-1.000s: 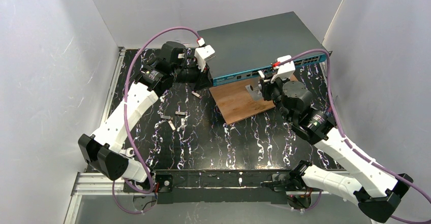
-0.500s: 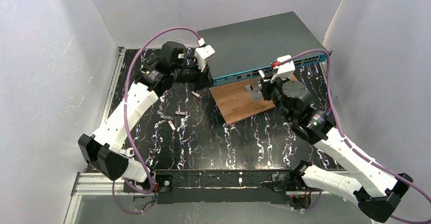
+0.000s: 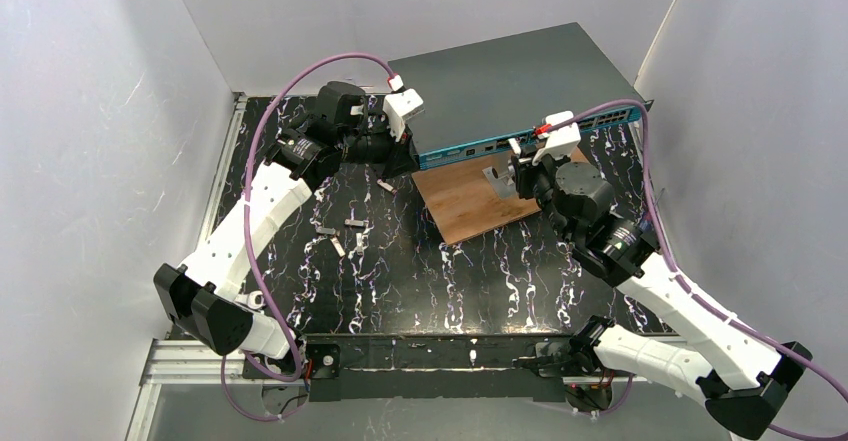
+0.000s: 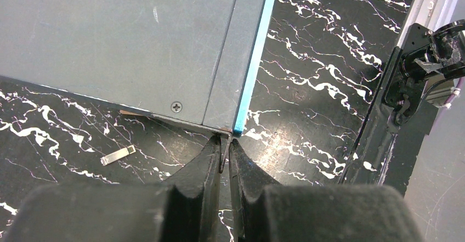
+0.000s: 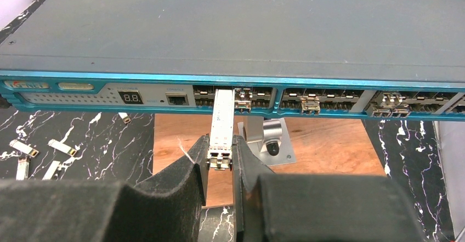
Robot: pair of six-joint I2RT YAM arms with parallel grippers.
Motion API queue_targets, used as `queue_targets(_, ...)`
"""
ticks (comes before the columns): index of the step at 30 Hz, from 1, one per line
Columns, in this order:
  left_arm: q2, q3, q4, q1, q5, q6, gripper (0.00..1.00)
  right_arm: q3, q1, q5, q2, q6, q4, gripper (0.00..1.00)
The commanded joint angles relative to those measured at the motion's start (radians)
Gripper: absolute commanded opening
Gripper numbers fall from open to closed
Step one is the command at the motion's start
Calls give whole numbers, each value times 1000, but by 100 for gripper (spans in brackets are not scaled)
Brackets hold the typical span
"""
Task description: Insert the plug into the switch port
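The plug (image 5: 221,127) is a thin silver stick with its front end at a small socket in the blue-green strip of the switch (image 5: 219,28), and the right gripper (image 5: 220,162) holds its back end tight. The left gripper (image 4: 225,157) is almost closed, pinching a thin edge at the switch's corner. The switch lies flat at the back of a black table (image 3: 480,281) with white streaks, partly over a wooden board (image 5: 329,148), with small metal bits (image 3: 345,233) loose nearby and plain white walls (image 3: 100,161) all around

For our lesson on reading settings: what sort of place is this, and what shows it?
Probably a robotics test cell: plain white walls box in a marbled table, where the switch lies unracked.
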Motion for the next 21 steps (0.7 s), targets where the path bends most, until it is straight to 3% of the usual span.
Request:
queue_targets(1, -40, 7, -57, -25, 72, -14, 0, -22, -6, -10, 2, 3, 64, 1)
queue_targets(21, -42, 6, -57, -27, 65, -14, 0, -13, -6, -74, -13, 15, 47, 1)
